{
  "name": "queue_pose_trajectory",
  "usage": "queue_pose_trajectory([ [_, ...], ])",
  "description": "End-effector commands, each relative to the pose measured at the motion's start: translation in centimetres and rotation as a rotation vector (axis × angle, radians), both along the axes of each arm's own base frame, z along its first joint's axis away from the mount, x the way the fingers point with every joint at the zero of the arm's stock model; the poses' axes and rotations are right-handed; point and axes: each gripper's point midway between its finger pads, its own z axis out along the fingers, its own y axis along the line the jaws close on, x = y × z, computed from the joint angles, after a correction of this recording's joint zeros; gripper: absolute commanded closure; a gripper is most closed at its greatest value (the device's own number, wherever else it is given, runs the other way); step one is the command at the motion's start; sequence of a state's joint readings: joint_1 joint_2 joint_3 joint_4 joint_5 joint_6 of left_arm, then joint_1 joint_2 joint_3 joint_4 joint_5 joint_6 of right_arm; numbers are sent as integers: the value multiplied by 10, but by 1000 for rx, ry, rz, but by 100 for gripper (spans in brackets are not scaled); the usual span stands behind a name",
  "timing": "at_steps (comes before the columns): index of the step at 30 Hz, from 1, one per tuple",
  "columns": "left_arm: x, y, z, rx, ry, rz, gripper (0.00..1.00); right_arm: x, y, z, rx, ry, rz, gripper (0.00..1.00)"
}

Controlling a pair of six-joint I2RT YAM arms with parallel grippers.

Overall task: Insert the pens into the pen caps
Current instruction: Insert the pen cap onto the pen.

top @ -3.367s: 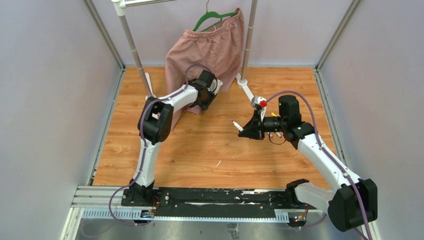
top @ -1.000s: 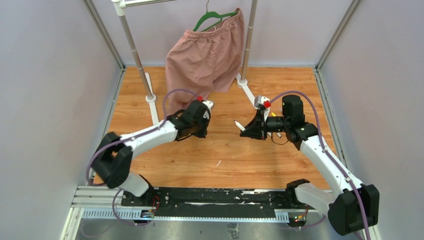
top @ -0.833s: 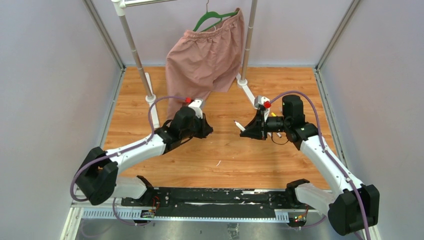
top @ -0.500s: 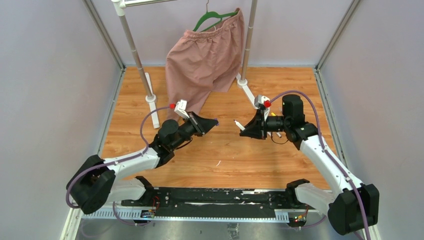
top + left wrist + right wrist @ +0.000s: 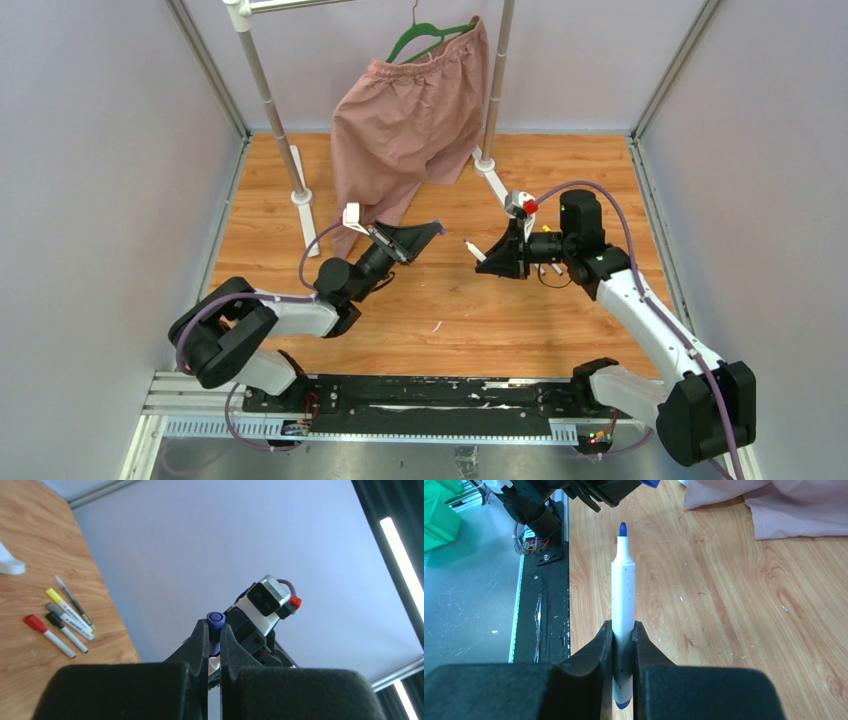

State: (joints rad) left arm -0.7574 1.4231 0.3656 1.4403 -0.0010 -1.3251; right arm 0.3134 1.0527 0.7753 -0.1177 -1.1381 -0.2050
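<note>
My left gripper (image 5: 437, 228) is shut on a small purple pen cap (image 5: 215, 622), which sticks out past the fingertips (image 5: 202, 632). My right gripper (image 5: 482, 258) is shut on a white pen (image 5: 623, 595) with its bare blue tip (image 5: 623, 528) pointing left at the left gripper. The two grippers face each other above the middle of the wooden table, a short gap apart. In the left wrist view several more pens (image 5: 65, 617) lie side by side on the table, one with a red cap (image 5: 35, 623) and one with a yellow cap (image 5: 52, 594).
Pink shorts (image 5: 415, 100) hang on a green hanger from a white clothes rack (image 5: 270, 110) at the back, their hem just behind the left gripper. The rack's feet (image 5: 303, 197) rest on the wood. Grey walls enclose the table on three sides. A white scrap (image 5: 437, 326) lies mid-table.
The left arm has risen and turned, and its gripper with the purple cap now points at the right gripper. The right gripper has stayed almost still with its pen.
</note>
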Motion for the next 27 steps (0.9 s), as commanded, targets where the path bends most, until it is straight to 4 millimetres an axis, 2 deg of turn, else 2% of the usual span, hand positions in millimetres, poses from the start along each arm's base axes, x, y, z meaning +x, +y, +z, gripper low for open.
queue_pose_trajectory([
  [1,-7,-3,36,-111,-74,-11,100,-3,7,-6,-6,12,15,100],
  [27,-12,-25,24,-25,-121,-10,100,-1,12,-6,6,56,-9,100],
])
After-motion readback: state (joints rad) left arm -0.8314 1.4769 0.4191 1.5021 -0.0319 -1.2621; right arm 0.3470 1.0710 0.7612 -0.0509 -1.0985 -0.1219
